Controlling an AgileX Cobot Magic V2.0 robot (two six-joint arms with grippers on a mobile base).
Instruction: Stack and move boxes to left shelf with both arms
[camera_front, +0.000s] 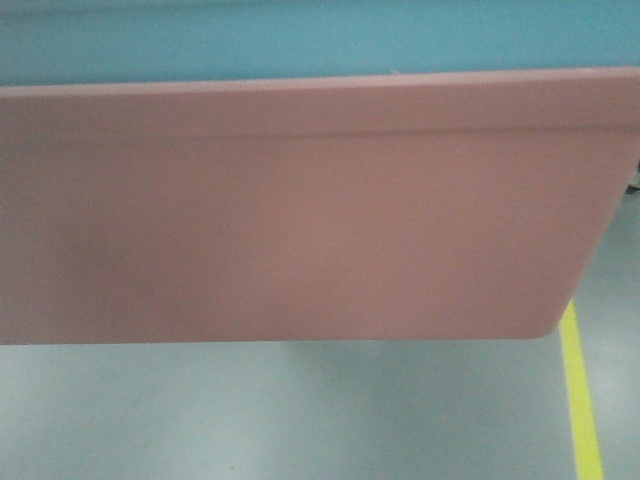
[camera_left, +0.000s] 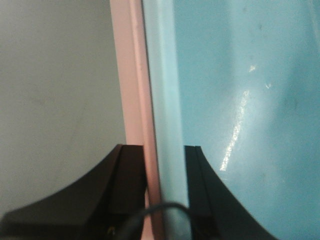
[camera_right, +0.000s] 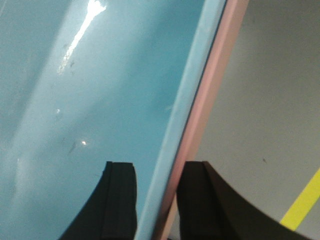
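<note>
Two nested: blue bin (camera_front: 300, 35) inside pink bin (camera_front: 300, 220).
Left hand (camera_left: 164, 156), right hand (camera_right: 156, 170) pinch both rims so they'd lift together.

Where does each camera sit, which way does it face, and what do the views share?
Front: on the robot, facing forward at the pink bin wall, blue bin above, floor below; no robot parts.
Left wrist: looks along the left gripper, clamped across both bins' rims.
Right wrist: likewise along the right gripper.
Shared: both bins everywhere; yellow line in front and right wrist.
</note>
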